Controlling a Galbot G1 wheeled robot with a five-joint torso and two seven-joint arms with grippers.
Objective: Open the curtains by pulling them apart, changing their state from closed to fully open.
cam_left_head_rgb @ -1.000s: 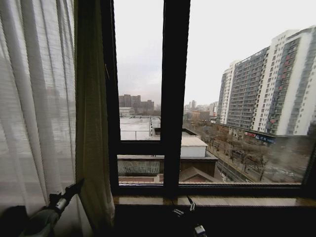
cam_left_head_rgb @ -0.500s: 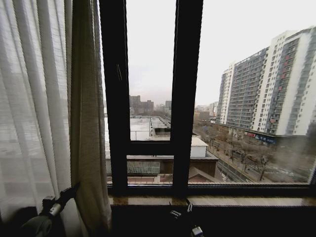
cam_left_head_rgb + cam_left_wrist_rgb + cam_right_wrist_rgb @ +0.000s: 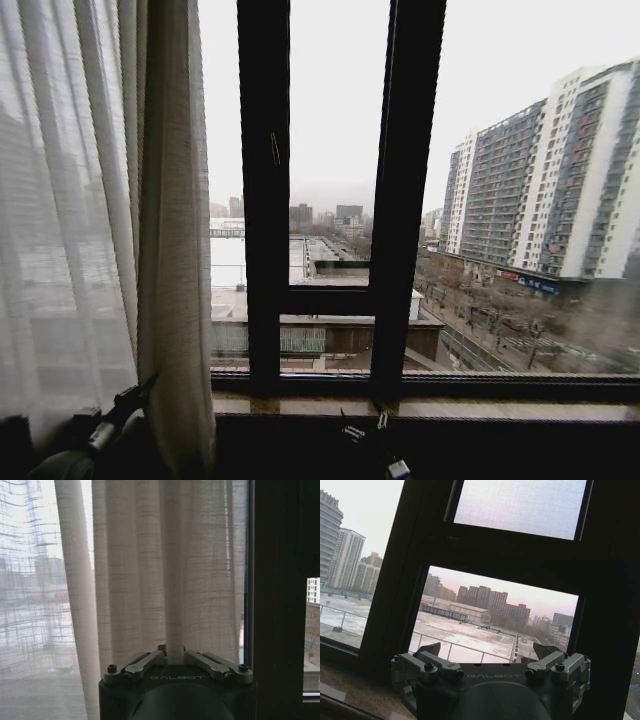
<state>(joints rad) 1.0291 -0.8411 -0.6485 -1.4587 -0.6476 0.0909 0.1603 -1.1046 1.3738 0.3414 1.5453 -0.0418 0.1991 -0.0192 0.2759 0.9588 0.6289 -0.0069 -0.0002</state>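
The left gripper (image 3: 175, 657) pinches a bunched fold of the curtains (image 3: 165, 570), gathered at the left; the right gripper (image 3: 490, 655) hangs wide near the sill.

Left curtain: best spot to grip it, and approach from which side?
Grip the curtain on a single vertical pleat, low down near the sill, coming straight at the fabric from the room side. The left gripper is shut on such a fold: the pleats hang as narrow upright ridges that fit between the fingers, whereas flat sheer stretches offer nothing to pinch. The right gripper is open, facing the window.
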